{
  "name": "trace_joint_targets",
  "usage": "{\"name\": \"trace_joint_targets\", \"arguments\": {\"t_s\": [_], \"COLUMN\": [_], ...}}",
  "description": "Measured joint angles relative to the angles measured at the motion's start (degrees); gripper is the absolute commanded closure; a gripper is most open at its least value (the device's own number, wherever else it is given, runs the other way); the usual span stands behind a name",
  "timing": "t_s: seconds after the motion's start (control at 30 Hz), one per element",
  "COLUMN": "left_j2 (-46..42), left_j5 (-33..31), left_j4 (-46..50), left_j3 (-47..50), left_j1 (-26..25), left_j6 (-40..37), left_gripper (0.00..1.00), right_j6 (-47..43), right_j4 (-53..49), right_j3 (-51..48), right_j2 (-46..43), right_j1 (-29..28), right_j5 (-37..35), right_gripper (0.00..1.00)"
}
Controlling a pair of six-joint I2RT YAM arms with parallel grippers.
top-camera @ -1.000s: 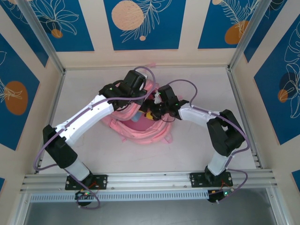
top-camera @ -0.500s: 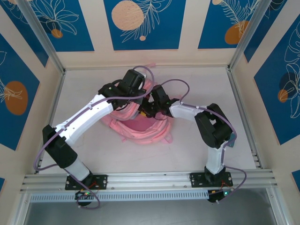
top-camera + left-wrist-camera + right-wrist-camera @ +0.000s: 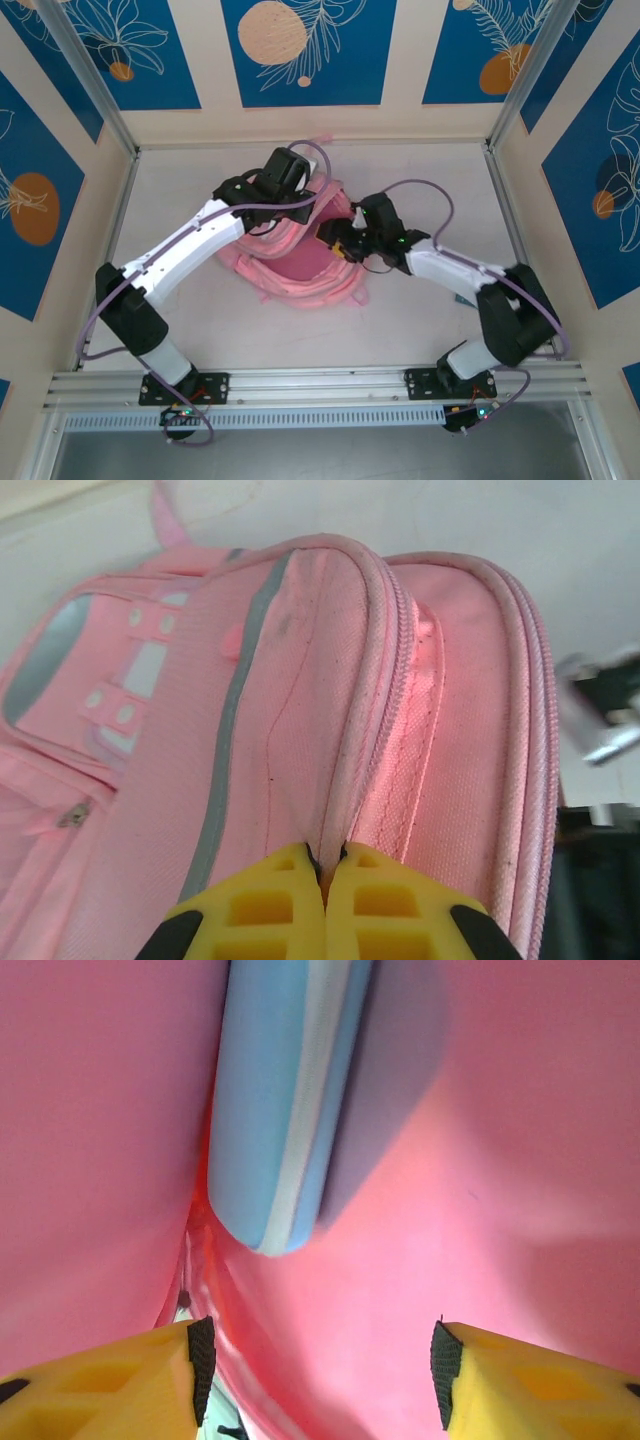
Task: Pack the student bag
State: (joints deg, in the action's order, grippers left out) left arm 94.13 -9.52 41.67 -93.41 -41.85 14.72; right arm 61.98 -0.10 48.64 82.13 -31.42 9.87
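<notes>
The pink student bag (image 3: 300,272) lies in the middle of the table with its main compartment held open. My left gripper (image 3: 327,865) is shut on the bag's zippered rim (image 3: 365,680) and lifts that flap. In the top view this left gripper (image 3: 318,203) sits over the bag's far edge. My right gripper (image 3: 341,243) is at the bag's mouth on the right side. It stands open (image 3: 320,1360) with nothing between its fingers, facing the pink lining (image 3: 500,1160). A light-blue pencil case (image 3: 285,1100) rests inside the bag, just ahead of the fingers.
Pink straps (image 3: 345,295) trail from the bag toward the near right. Bare table (image 3: 420,190) surrounds the bag, bounded by the enclosure walls and the aluminium rail (image 3: 320,378) at the near edge.
The right gripper reached deeper into the bag, then drew back to the right toward the mouth, its elbow swinging outward. The left gripper has kept its hold on the rim.
</notes>
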Motion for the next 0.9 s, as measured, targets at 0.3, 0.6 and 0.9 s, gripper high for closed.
{"name": "trace_joint_targets", "arguments": {"t_s": [0.3, 0.6, 0.9], "left_j2": [10.6, 9.2, -10.6], "left_j5": [12.5, 13.7, 6.4], "left_j4": [-3.4, -8.2, -7.5], "left_j3": [-6.7, -3.8, 18.8], "left_j1": [0.0, 0.1, 0.7], "left_j6": [2.8, 6.9, 7.6], "left_gripper": [0.77, 0.25, 0.25], "right_j6": [-1.6, -8.5, -11.6], "right_j4": [-18.3, -29.4, -31.1], "right_j3": [-7.9, -1.6, 3.1], "right_j2": [-17.5, -22.0, -17.5], "right_j1": [9.2, 9.5, 0.4], "right_j5": [-10.7, -16.7, -19.5], "right_gripper": [0.29, 0.23, 0.16]}}
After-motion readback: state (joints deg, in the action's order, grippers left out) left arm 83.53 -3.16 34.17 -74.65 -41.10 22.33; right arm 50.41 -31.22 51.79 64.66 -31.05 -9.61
